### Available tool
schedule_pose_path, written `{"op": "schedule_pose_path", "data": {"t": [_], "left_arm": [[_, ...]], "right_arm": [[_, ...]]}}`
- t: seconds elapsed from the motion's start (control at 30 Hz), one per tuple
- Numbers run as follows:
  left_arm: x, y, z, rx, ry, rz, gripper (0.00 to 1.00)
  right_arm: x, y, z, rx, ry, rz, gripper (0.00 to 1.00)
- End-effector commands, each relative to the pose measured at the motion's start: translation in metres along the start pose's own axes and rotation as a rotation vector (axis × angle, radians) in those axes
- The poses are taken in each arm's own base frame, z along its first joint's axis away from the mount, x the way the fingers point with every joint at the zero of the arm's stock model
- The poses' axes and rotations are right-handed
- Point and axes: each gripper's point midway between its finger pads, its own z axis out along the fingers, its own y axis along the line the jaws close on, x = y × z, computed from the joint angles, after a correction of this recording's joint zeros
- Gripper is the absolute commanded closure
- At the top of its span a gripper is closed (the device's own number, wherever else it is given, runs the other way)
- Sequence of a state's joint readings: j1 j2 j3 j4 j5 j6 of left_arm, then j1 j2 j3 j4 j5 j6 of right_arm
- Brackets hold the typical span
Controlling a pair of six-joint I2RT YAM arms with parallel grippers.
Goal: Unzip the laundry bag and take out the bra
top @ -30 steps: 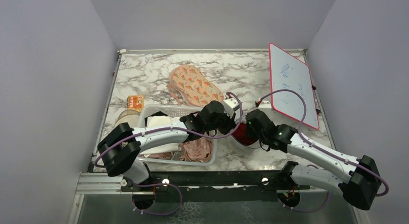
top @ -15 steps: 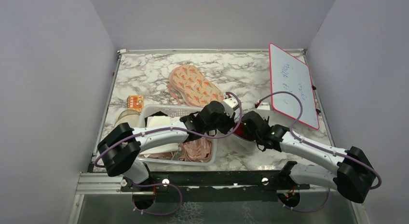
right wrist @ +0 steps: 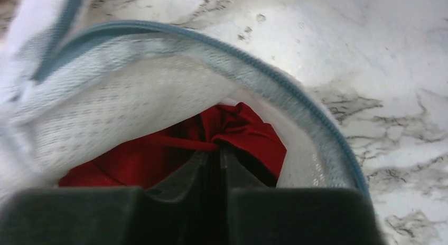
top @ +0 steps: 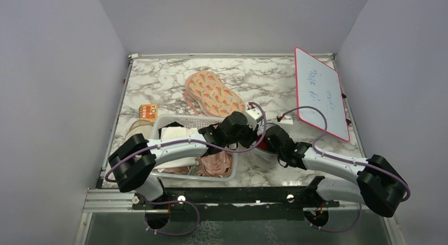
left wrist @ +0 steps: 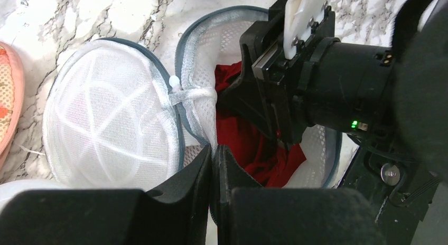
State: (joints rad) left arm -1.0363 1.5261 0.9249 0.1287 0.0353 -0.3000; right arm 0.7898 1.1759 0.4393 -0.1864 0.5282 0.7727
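Note:
The laundry bag (left wrist: 206, 39) lies open on the marble, its round mesh lid (left wrist: 111, 129) flipped to the left. The dark red bra (left wrist: 248, 144) sits inside the bag. My left gripper (left wrist: 214, 150) is shut on the bag's mesh rim at the opening's near edge. My right gripper (right wrist: 217, 150) is inside the bag, shut on a bunched fold of the bra (right wrist: 158, 160), under the grey-blue piping (right wrist: 253, 60). In the top view both grippers meet at the table's middle, left gripper (top: 255, 135) and right gripper (top: 265, 142), covering most of the bag (top: 267, 159).
A white slatted basket (top: 174, 121) with a pink garment (top: 214, 165) stands just left of the bag, under the left arm. A peach patterned mesh bag lies behind. A red-framed whiteboard (top: 319, 92) leans at the right. An orange box (top: 148, 112) and a jar (top: 138, 130) sit far left.
My right gripper has moved down into the bag's opening, close beside the left gripper, and now hides most of the red fabric from above. The left arm has held still.

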Motion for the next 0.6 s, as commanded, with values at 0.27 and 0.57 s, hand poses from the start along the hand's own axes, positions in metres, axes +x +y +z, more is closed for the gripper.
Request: {"op": "schedule_pose_path", "data": {"t": [0.27,0.57], "left_arm": [[-0.011,0.007,0.002,-0.056,-0.034,0.012,1.00],[-0.016,0.014,0.000,-0.098,-0.042,0.028,1.00]], "right_arm": [[-0.059,0.062,-0.058,-0.356,-0.076,-0.061,0.99],[-0.085,0.072,-0.097,-0.451,-0.098,-0.066,0.99]]}}
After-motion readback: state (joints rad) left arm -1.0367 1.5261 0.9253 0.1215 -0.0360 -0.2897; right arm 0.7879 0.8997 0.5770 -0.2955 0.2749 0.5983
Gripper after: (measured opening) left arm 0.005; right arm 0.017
